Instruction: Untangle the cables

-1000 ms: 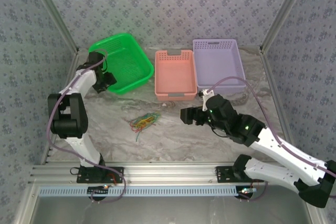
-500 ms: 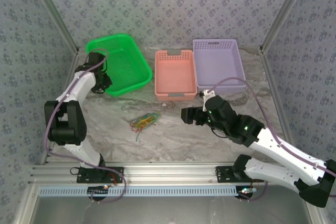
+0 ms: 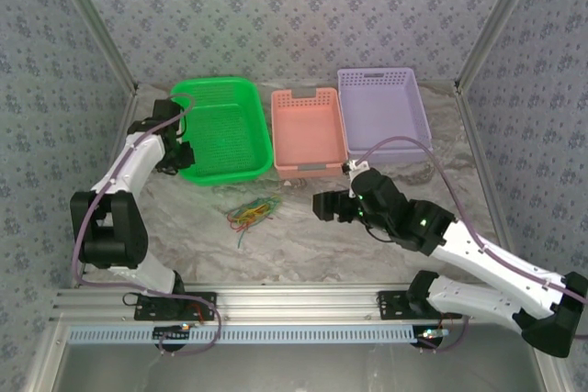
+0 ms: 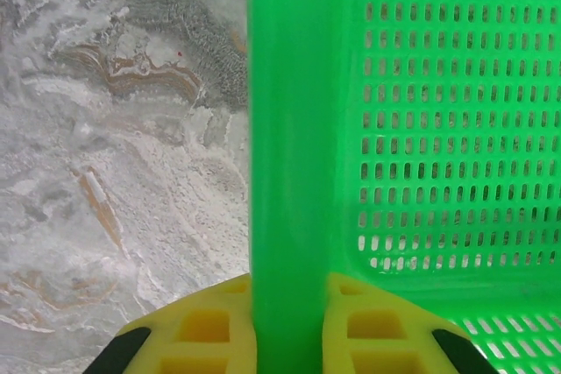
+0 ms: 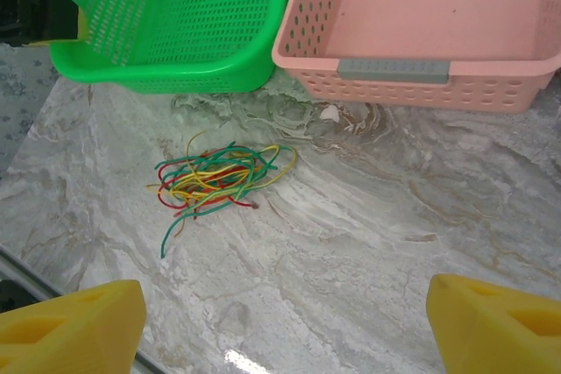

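- Clamping the left wall of the green basket (image 3: 225, 126), the left gripper (image 4: 287, 339) has one yellow finger on each side of the rim.
- The green basket sits at 11 o'clock on the table (image 3: 303, 245). Bare marble lies outside its gripped wall.
- The green basket's right rim lies close beside the left rim of the pink basket (image 3: 308, 130). Whether the two touch cannot be told.
- A purple basket (image 3: 378, 112) stands just beside the pink one, at 1 o'clock on the table.
- The cables (image 5: 219, 179) lie in one loose knot of red, yellow, green and teal strands. The knot is on the marble, at 6 o'clock from the green basket's near right corner.
- One green strand trails out of the knot toward 7 o'clock.
- Open marble surrounds the knot on every side. The nearest edges are the near walls of the green and pink baskets at 12 o'clock, close but apart from the strands.
- The right gripper (image 3: 323, 205) hangs at 3 o'clock from the cables, apart from them.
- In the right wrist view its fingers are spread wide with nothing between them, and the knot lies at 11 o'clock from them.
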Available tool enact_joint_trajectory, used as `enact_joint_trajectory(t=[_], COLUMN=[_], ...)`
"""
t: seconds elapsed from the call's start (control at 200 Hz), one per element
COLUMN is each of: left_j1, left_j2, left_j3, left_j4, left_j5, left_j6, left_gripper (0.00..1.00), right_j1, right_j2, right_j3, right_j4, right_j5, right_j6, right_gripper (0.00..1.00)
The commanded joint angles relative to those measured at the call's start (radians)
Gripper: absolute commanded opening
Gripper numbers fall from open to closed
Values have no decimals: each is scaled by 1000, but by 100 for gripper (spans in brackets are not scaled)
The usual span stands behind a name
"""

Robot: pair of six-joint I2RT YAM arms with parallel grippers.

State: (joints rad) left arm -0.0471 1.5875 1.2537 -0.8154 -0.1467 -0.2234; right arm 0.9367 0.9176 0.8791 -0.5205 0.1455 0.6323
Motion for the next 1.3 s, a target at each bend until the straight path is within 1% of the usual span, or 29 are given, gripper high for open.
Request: enact_joint_trajectory(t=[0.0, 0.13, 0.23, 0.25, 0.315, 0.34, 0.38, 0.47, 0.49, 0.535, 0.59, 0.625, 0.71, 0.774, 0.854, 0.924, 0.979, 1.049, 1.099, 1.184, 1.249, 1.294], left_j1=[1, 16, 18, 15, -6, -16, -31, -42, -44, -48, -61, -73, -121, -165, -230, -295, -341, -377, -397, -434, -456, -460], left_j2=[22, 86, 158, 169, 194, 196, 196, 172, 160, 124, 61, 14, -116, -228, -355, -455, -526, -611, -658, -706, -715, -710], left_j3=[35, 104, 173, 183, 200, 201, 199, 197, 196, 190, 184, 181, 158, 108, 17, -77, -159, -266, -334, -431, -475, -496], left_j4=[-96, -104, -126, -126, -115, -107, -97, -86, -84, -79, -79, -80, -88, -81, -67, -48, -24, 19, 56, 105, 116, 125], left_j5=[-132, -150, -168, -174, -200, -222, -241, -242, -242, -241, -241, -232, -192, -136, -64, -35, -10, 36, 87, 114, 105, 110], left_j6=[123, 195, 187, 179, 165, 159, 154, 119, 108, 83, 50, 26, -45, -109, -195, -271, -322, -385, -421, -477, -496, -503], left_gripper=[0, 0, 0, 6, 32, 38, 44, 49, 50, 57, 61, 62, 63, 62, 58, 55, 54, 52, 50, 49, 48, 48], right_j1=[19, 29, 36, 39, 48, 54, 65, 88, 93, 102, 112, 117, 131, 139, 142, 141, 141, 139, 132, 116, 109, 103], right_j2=[13, 43, 77, 86, 128, 145, 179, 262, 283, 330, 393, 435, 539, 610, 677, 718, 744, 770, 793, 845, 888, 915], right_j3=[0, 1, 2, 0, 2, 3, 3, 3, 3, 4, 9, 14, 32, 47, 57, 51, 52, 57, 57, 65, 64, 64], right_j4=[-5, 3, 24, 31, 50, 58, 77, 134, 152, 196, 253, 286, 376, 427, 487, 560, 606, 640, 660, 695, 740, 773], right_j5=[-2, -1, 0, 0, 4, 8, 17, 33, 31, 31, 38, 46, 53, 58, 61, 51, 45, 39, 25, -7, -27, -40], right_j6=[5, 4, 5, 4, 5, 6, 6, 38, 49, 81, 141, 188, 300, 394, 503, 574, 609, 630, 650, 687, 718, 731], right_gripper=[86, 86, 86, 86, 86, 85, 85, 83, 83, 82, 80, 79, 72, 70, 69, 69, 69, 69, 69, 68, 64, 58])
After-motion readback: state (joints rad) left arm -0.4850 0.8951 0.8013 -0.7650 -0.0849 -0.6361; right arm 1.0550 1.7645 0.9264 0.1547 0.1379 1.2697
